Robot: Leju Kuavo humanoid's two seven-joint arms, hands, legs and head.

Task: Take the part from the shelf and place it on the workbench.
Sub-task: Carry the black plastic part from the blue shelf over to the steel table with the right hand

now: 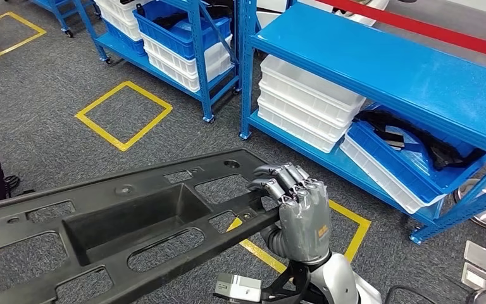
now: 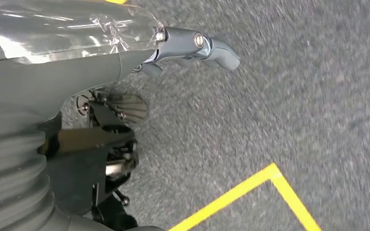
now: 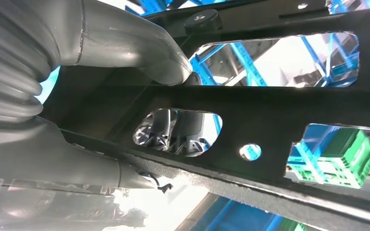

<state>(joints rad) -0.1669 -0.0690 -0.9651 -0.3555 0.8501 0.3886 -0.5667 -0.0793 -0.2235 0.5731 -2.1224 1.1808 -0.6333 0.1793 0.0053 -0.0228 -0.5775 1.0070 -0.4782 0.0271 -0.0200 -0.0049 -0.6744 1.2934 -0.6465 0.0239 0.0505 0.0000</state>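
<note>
In the head view a long black plastic part (image 1: 120,221), with a deep tray recess and several cut-out openings, hangs level above the grey carpet. My right hand (image 1: 297,206) grips its right end, fingers curled over the top of a bar. In the right wrist view the thumb (image 3: 125,43) presses against the part (image 3: 270,103) from below, and grey fingers show through one opening. The part's left end runs off the picture's edge. My left hand (image 2: 77,72) hangs over the floor with a finger stretched out and nothing in it.
A blue shelf (image 1: 380,69) stands ahead on the right, holding stacked white bins (image 1: 304,101) and a blue bin with black parts (image 1: 405,152). Another blue rack (image 1: 177,38) stands further back. A yellow square (image 1: 123,114) is taped on the floor.
</note>
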